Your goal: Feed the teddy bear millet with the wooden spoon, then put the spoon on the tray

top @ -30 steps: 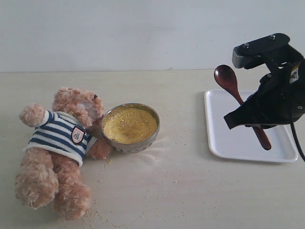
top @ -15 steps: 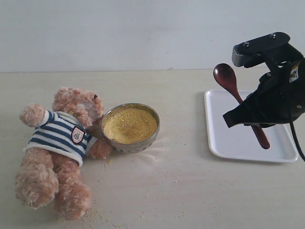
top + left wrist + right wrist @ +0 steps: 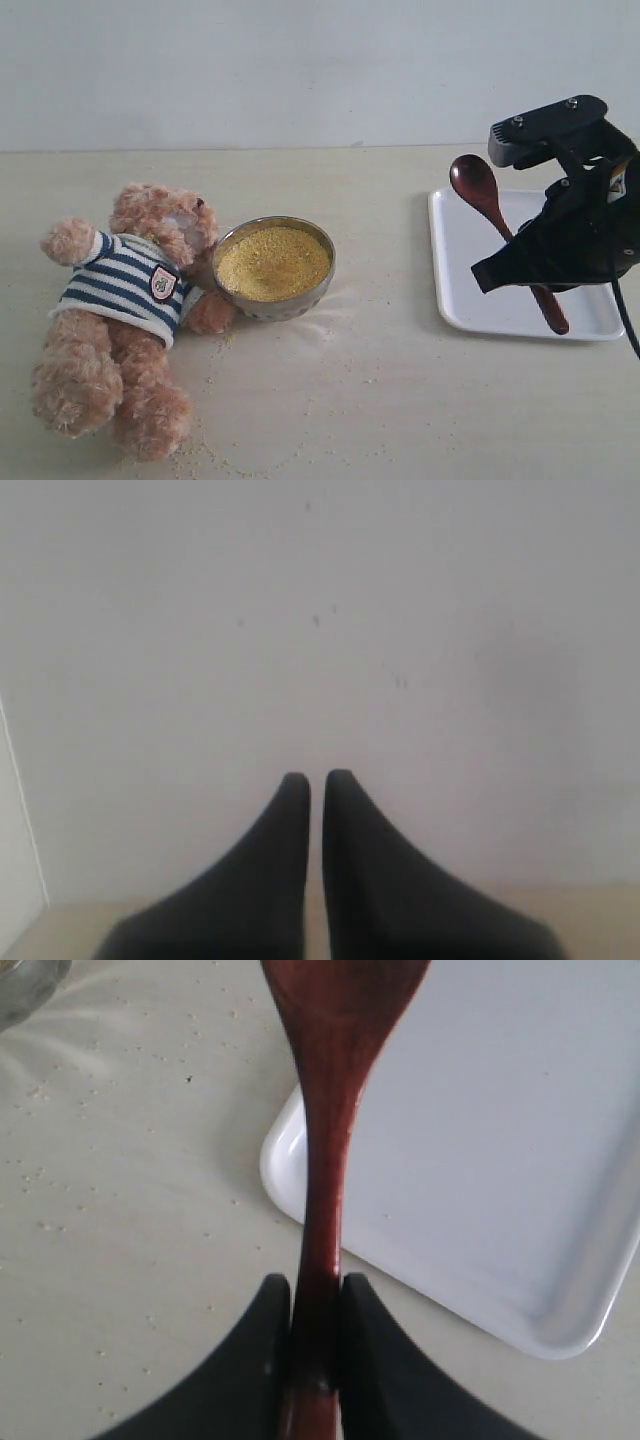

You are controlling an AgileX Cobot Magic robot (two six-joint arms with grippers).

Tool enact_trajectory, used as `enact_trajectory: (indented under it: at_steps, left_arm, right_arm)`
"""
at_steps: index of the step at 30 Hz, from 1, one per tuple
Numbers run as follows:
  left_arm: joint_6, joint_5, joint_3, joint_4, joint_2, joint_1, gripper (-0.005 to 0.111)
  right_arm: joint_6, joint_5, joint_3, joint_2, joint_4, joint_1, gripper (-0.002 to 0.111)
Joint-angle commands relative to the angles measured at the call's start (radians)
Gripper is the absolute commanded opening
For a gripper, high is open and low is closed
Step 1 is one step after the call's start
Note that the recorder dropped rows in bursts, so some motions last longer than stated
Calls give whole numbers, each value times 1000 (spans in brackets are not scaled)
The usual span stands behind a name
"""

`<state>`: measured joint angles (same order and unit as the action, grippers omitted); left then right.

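The teddy bear [image 3: 125, 300] in its striped sweater lies on its back at the left of the table. Touching its arm stands the metal bowl [image 3: 274, 267] heaped with millet [image 3: 272, 262]. At the right, my right gripper [image 3: 522, 270] is shut on the handle of the wooden spoon [image 3: 478, 186], held tilted above the white tray [image 3: 470, 300]. In the right wrist view the wooden spoon [image 3: 330, 1130] runs out from between the right gripper [image 3: 316, 1282] over the tray's [image 3: 500, 1160] corner. My left gripper [image 3: 316, 778] faces a blank wall, shut and empty; the exterior view does not show it.
Loose millet grains [image 3: 215, 440] are scattered over the tabletop around the bear's legs and in front of the bowl. A pale wall stands behind the table. The bowl's rim [image 3: 20, 985] shows at one corner of the right wrist view.
The right gripper with the spoon has sunk slightly over the tray. Bear and bowl have not moved; the left gripper has risen and turned.
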<state>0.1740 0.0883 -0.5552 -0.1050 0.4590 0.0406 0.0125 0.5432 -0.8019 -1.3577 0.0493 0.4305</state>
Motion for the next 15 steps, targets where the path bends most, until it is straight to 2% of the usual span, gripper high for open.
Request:
enact_trajectory:
  at_steps: [1, 3, 6, 8, 14, 15]
  left_arm:
    - [27, 23, 142, 20, 35, -4, 5]
    - [27, -2, 200, 20, 50, -4, 5]
    - [-75, -195, 301, 12, 31, -4, 5]
    - [-91, -229, 326, 10, -21, -4, 5]
    - [-89, -118, 338, 10, -286, -4, 5]
    - [-89, -67, 338, 12, -363, -4, 5]
  right_arm:
    - [-3, -16, 6, 9, 4, -3, 0]
    - [-3, -16, 6, 9, 4, -3, 0]
    - [-21, -19, 6, 9, 7, -3, 0]
    - [-23, -19, 6, 9, 7, -3, 0]
    - [-20, -35, 6, 9, 7, -3, 0]
    - [-20, -35, 6, 9, 7, -3, 0]
